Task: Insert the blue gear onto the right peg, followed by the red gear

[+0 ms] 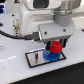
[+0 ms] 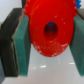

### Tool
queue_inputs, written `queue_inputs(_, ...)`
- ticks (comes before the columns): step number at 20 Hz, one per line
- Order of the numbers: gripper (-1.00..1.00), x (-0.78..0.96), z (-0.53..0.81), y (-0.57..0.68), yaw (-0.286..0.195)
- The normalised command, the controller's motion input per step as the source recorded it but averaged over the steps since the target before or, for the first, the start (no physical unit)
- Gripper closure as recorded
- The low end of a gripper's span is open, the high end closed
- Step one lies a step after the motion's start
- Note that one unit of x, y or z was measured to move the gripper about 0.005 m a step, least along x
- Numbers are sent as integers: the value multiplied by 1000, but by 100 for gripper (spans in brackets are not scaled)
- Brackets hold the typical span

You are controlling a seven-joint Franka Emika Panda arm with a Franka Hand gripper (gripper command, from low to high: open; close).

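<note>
My gripper point(image 1: 56, 45) is shut on the red gear point(image 1: 56, 48) and holds it just above the blue gear point(image 1: 49, 56). The blue gear lies flat on the right part of the black-rimmed grey plate point(image 1: 32, 61). The right peg is hidden by the gears. In the wrist view the red gear point(image 2: 42, 22) fills the space between the teal pads point(image 2: 21, 45) of my gripper point(image 2: 47, 46). Blue shows through its centre hole point(image 2: 51, 31).
The shorter, thinner dark peg point(image 1: 36, 57) stands on the plate to the exterior view's left of the gears. A black cable point(image 1: 10, 35) runs across the white table point(image 1: 12, 72) towards the arm.
</note>
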Motion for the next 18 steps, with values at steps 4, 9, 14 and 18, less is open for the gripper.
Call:
queue_inputs(4,100,134,388,-53,0)
queue_inputs(9,100,303,267,-97,0)
queue_inputs(14,100,275,-74,-61,0)
queue_inputs(18,100,170,-232,-45,0)
